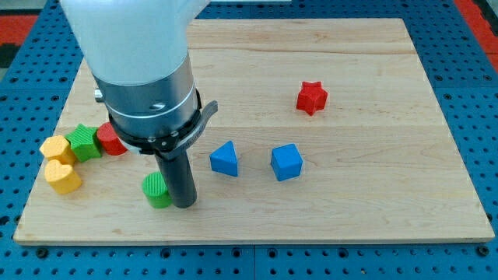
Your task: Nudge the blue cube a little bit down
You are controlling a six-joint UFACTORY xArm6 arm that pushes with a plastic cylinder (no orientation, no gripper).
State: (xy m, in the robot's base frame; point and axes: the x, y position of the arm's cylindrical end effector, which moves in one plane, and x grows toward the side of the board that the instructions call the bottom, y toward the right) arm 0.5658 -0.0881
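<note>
Board (350, 194): arm hides red block (113, 141).

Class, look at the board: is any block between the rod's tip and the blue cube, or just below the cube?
Yes. The blue triangular block sits between my tip and the blue cube. Below the cube, nothing stands on the board.

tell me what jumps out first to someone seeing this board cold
The big white and grey arm fills the view's upper left, its dark rod coming down so that my tip sits right beside a small green block. A blue cube and a blue wedge-like block sit mid-board, well right of my tip, with a red star above them. Yellow, green and red blocks cluster at the left edge.
</note>
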